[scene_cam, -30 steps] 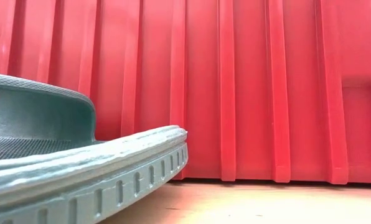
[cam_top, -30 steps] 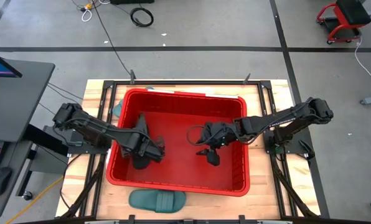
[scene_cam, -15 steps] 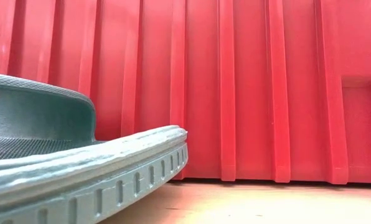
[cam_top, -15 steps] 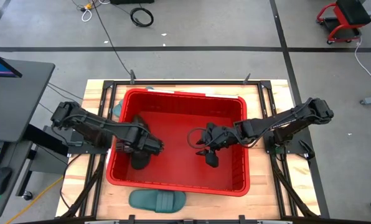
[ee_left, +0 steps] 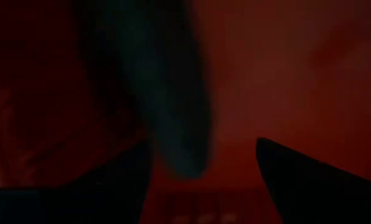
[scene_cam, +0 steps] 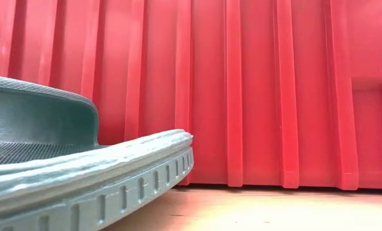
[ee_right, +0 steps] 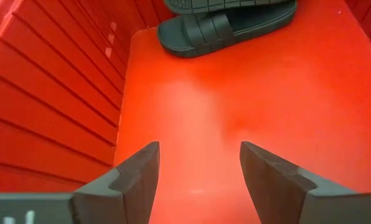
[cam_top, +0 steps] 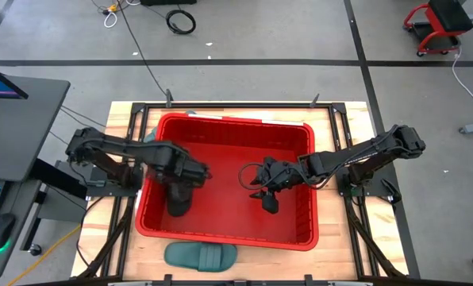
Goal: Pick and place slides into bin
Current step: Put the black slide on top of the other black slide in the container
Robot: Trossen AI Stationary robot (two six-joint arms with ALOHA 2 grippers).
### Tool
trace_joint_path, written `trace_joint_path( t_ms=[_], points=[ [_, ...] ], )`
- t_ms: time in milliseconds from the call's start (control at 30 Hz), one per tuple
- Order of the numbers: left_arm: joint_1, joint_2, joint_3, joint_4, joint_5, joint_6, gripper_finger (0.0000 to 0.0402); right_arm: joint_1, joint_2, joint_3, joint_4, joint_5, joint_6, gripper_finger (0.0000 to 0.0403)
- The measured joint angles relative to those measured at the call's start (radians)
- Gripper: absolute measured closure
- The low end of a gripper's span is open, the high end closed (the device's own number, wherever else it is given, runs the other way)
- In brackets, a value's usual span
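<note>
The red bin (cam_top: 228, 234) fills the middle of the table. A black slide (cam_top: 177, 200) lies on its floor near the left wall; it also shows in the right wrist view (ee_right: 223, 28), with a second dark slide (ee_right: 229, 5) against it. My left gripper (cam_top: 195, 171) hangs open inside the bin just above that black slide (ee_left: 167, 93), whose end lies between the fingers (ee_left: 201, 177). My right gripper (cam_top: 267, 199) is open and empty over the bare bin floor (ee_right: 198, 165). A teal slide (cam_top: 201, 256) lies on the table in front of the bin and fills the low view's left (scene_cam: 82, 173).
Another teal slide (cam_top: 149, 140) shows partly behind the bin's far left corner. The ribbed bin wall (ee_right: 42, 99) stands close beside my right gripper. The bin floor between the two grippers (cam_top: 228, 191) is bare red.
My left gripper has risen and drawn back toward the table's far edge, away from the black slide, which stays lying on the bin floor near the left wall. My right gripper has kept still.
</note>
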Motion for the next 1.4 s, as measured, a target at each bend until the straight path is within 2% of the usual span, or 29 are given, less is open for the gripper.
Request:
trace_joint_path(
  t_ms=[100, 200, 367, 567, 833, 967, 1100, 1300, 1400],
  points=[
    [0.031, 0.009, 0.0, 0.085, -0.069, 0.075, 0.0111, 0.0, 0.0, 0.0, 0.0, 0.017, 0.0, 0.0174],
    [0.066, 0.013, -0.052, 0.108, -0.072, 0.108, 0.0111, 0.0, 0.0, 0.0, 0.0, 0.022, 0.0, 0.0174],
    [0.1, 0.016, -0.176, 0.072, -0.072, 0.079, 0.0111, 0.0, 0.0, 0.0, -0.021, 0.024, 0.012, 0.0174],
    [0.09, 0.015, -0.242, 0.094, -0.066, 0.102, 0.0113, 0.0, 0.0, 0.0, -0.022, 0.031, 0.012, 0.0174],
    [0.083, 0.014, -0.23, -0.007, -0.008, 0.118, 0.0138, -0.006, 0.0, 0.0, -0.02, 0.04, 0.012, 0.0174],
    [0.076, 0.002, -0.164, 0.026, -0.042, 0.112, 0.0148, -0.007, 0.0, 0.0, -0.02, 0.04, 0.02, 0.0174],
    [0.076, 0.002, -0.164, 0.023, -0.044, 0.105, 0.0152, -0.007, 0.0, 0.0, -0.02, 0.039, 0.028, 0.0174],
    [0.066, 0.007, -0.164, 0.08, -0.037, 0.102, 0.0116, -0.007, 0.0, 0.0, -0.02, 0.039, 0.03, 0.0169],
    [0.065, 0.031, -0.168, 0.018, -0.055, 0.079, 0.0091, -0.007, 0.0, 0.0, -0.021, 0.039, 0.03, 0.0165]
  ],
)
